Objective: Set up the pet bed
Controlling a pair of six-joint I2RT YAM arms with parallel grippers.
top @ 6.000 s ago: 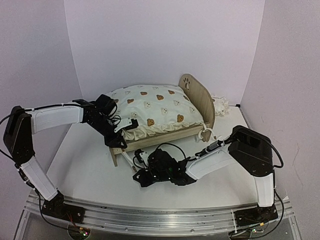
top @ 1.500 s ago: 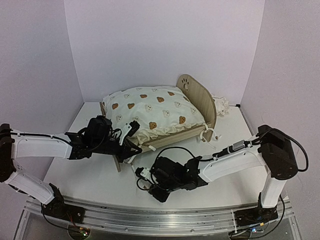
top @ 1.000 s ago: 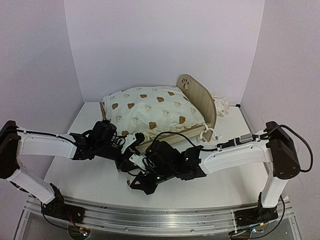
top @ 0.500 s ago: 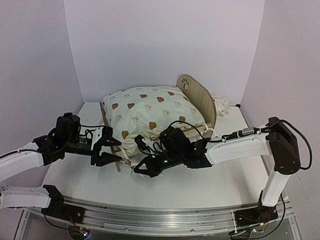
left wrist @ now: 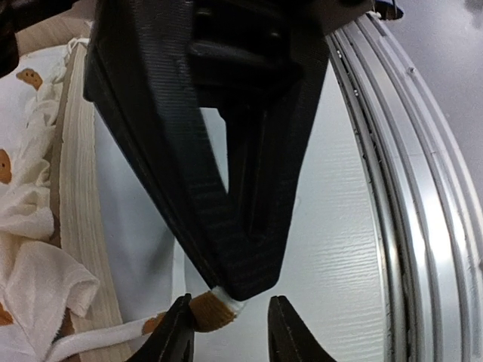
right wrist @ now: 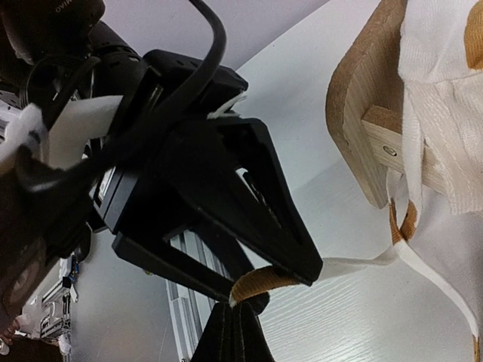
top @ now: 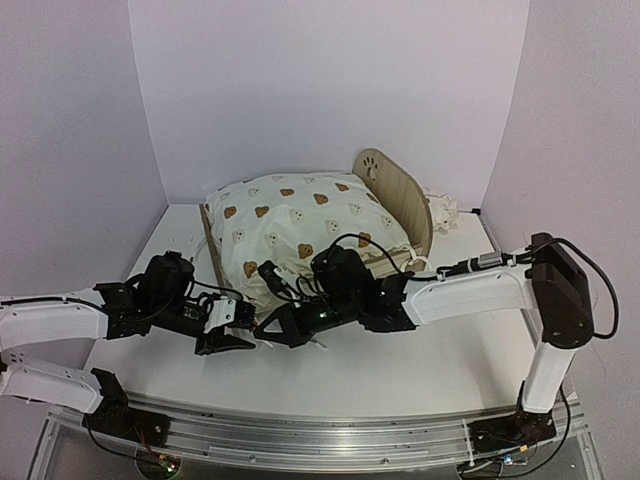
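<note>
Our left arm (top: 60, 320) lies low and outstretched, the left tool (left wrist: 230, 324) with jaws partly apart; our right arm (top: 470, 292) reaches far leftward, the right tool (right wrist: 235, 320) pinched fully shut; both tools meet tip to tip.

A brown-tipped white fabric tie (left wrist: 215, 311) sits between the parted fingers of the left end effector (left wrist: 230, 338), pinched by the black right end effector (left wrist: 240, 283) just ahead. A light-wood bed rail (left wrist: 79, 226) runs along its left.
</note>
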